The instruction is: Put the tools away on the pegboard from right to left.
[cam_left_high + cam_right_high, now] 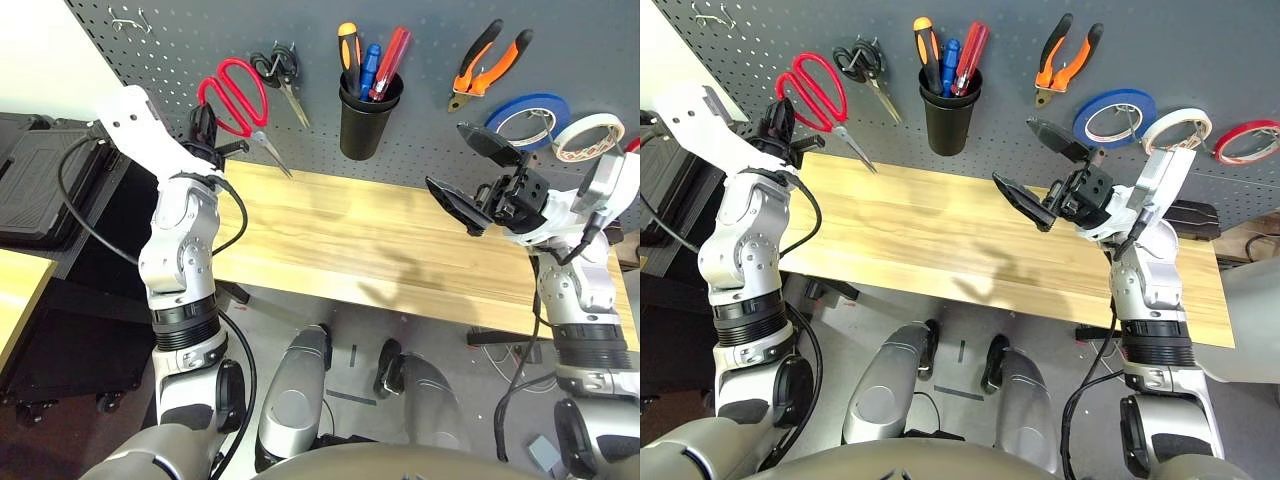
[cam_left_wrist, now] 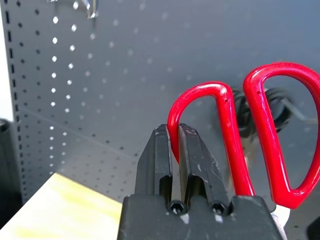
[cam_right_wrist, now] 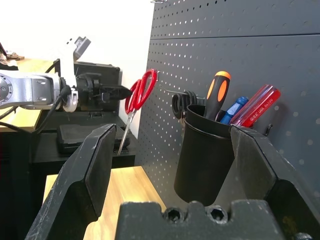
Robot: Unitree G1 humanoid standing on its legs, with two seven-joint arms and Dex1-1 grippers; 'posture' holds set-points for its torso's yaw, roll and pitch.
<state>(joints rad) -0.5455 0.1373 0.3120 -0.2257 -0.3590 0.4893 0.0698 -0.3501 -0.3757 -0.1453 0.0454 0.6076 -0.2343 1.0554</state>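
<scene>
Left wrist view shows the left gripper [image 2: 175, 142] with its two black fingers pressed together on one red loop of the red-handled scissors [image 2: 250, 135], just in front of the pegboard [image 2: 125, 65]. No brand, label or writing can be read on any tool or on the board.

From the head camera, the scissors [image 1: 235, 100] sit at the left part of the pegboard [image 1: 420, 120], handles up and blades angled down to the right toward the wooden table [image 1: 370, 240], with the left gripper [image 1: 203, 128] clamped on the handle loop nearer the arm. Just right of them the black-handled scissors [image 1: 280, 72] hang on a hook. Further right, the black cup [image 1: 362, 118] holds the black-and-orange-handled screwdriver [image 1: 348, 50] together with a blue-handled and a red-handled tool. The orange-and-black-handled pliers [image 1: 488, 62] hang right of the cup, then the blue tape roll [image 1: 528, 118] and the cream-white tape roll [image 1: 588, 136], with the red tape roll [image 1: 1248, 140] at the far right.

The right gripper [image 1: 470, 175] hovers above the right part of the table with its fingers spread wide and nothing between them, below the pliers and well apart from the scissors.
</scene>
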